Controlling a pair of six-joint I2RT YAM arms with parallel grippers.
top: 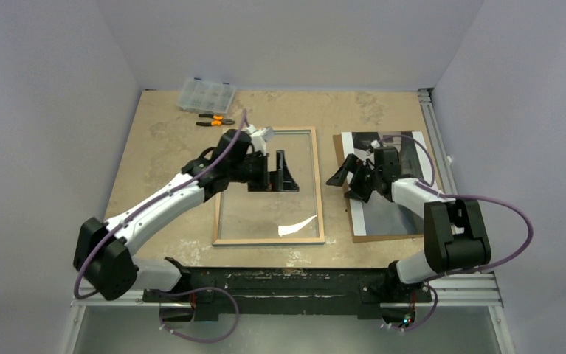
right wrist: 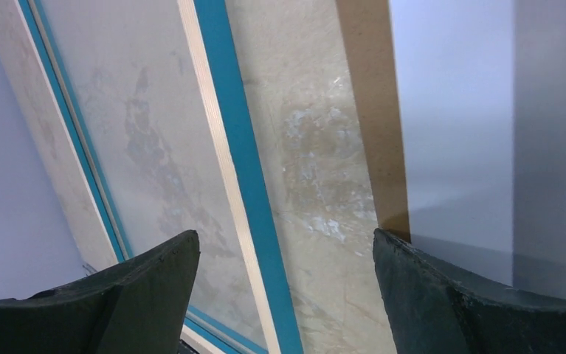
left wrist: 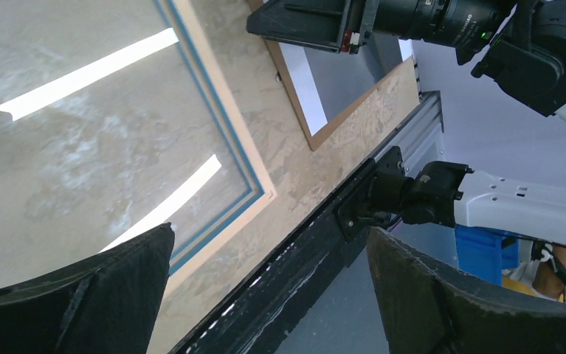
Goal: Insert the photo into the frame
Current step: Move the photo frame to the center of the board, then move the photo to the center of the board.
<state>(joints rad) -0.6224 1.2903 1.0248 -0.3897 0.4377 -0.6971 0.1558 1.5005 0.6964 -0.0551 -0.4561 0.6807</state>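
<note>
1. Nearest the arm bases, below and behind the left claw [top: 278, 172], ran the close rail of the frame [top: 268, 240]. It lay flat on the table [top: 154, 155], light wood upward and pane in place. I judged it lay face down so that the print could be laid in from behind.
2. The left claw [left wrist: 268, 284] hung over the far half of that pane, its fingers spread wide with nothing between them. Its own camera showed glass, the blue-lined rail [left wrist: 224, 103] and the table edge under it.
3. Across the frame's right rail, the right claw [top: 344, 177] stood at the left edge of the photo [top: 394, 217], likewise spread wide and empty. Through its camera, the gap between the fingers [right wrist: 287, 291] showed the frame's rail and bare table. The rail [right wrist: 235, 147] lay on the left and the photo [right wrist: 457, 110] on the right.
4. The photo rested flat under and to the right of that claw, on a brown backing board [top: 372, 237], apart from the frame and not yet in it. Probably the claw was placed at that edge because an edge is the only purchase a flat sheet offers.
5. Well beyond the left claw, near the far wall, lay orange-handled pliers [top: 215, 119] and a clear organiser box [top: 206, 94], out of the way.
</note>
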